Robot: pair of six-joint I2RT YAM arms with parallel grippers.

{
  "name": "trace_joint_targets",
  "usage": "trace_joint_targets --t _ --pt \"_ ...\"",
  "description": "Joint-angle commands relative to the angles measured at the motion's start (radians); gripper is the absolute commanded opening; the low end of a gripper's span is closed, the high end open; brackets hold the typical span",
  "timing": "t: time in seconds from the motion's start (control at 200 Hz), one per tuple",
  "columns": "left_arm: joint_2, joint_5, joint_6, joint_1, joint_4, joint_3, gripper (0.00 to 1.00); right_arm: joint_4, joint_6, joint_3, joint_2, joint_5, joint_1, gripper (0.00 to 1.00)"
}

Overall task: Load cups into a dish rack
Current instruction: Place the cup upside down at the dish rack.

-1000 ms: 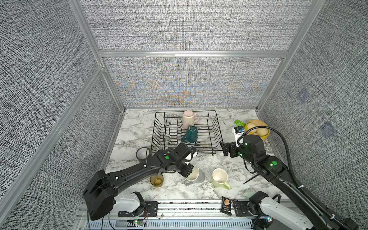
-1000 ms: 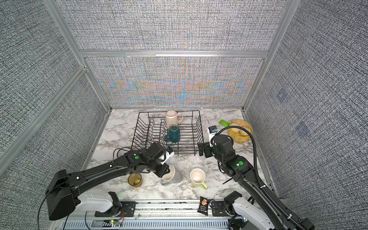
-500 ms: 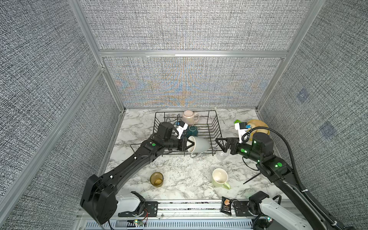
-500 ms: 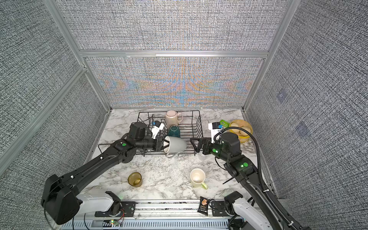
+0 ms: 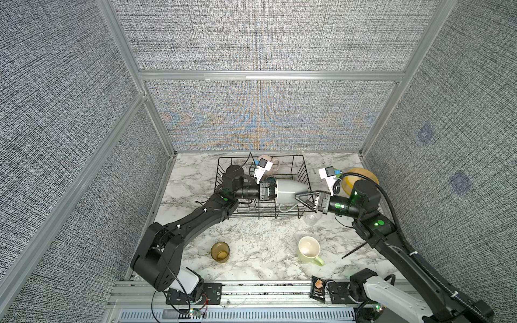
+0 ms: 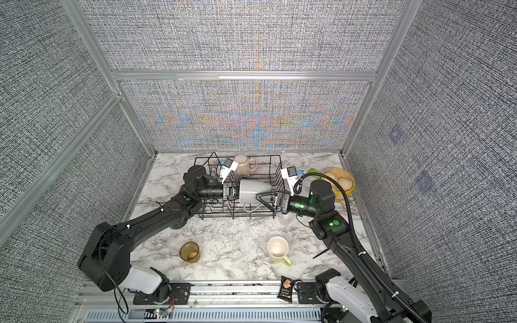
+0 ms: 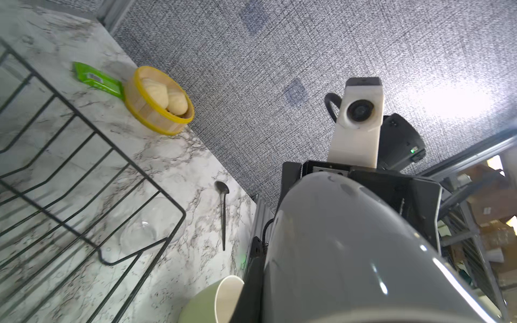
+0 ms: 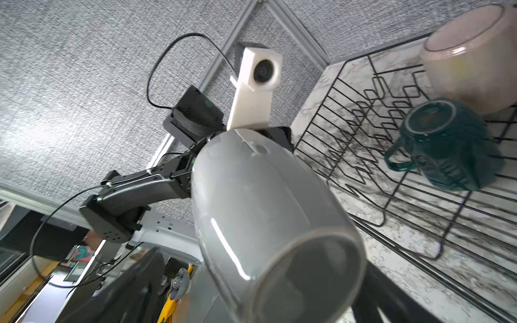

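The 2 arms reach inward, forearms roughly level, tools facing each other. The left tool clamps the grey mug; the right tool gapes wide at its far end.

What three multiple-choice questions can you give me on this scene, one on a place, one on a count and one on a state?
1. Where is the teal mug?
A. in the rack
B. in a sink
C. on a shelf

2. How many cups sit on the table outside the rack?
A. one
B. three
C. five

3. How is the grey mug?
A. upright on the table
B. held on its side by the left hand
C. upside down in the rack

Answers:
1 A: it sits on the rack's wires by the pink mug.
2 B: the tumbler, green mug and glass.
3 B: the left hand grips its rim, with the mug level in the air.
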Motion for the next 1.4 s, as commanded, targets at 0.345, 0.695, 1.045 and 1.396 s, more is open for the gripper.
trace_joint_targets --t 0.345,0.695,1.045,1.396 --pt "0.063 0.056 -0.164 -0.009 0.373 -0.021 0.0 0.325 0.092 0.031 0.111 -0.127 0.009 0.99" --pt "0.089 0.058 -0.172 -0.015 0.341 -0.001 0.0 0.15 -0.157 0.096 0.152 -0.116 0.064 0.97" --pt "0.098 0.055 -0.163 -0.02 0.312 0.004 0.0 0.196 -0.187 0.127 0.231 -0.159 0.098 0.91" --pt "0.111 0.064 -0.168 -0.021 0.307 0.01 0.0 0.227 -0.17 0.151 0.286 -0.202 0.101 0.7"
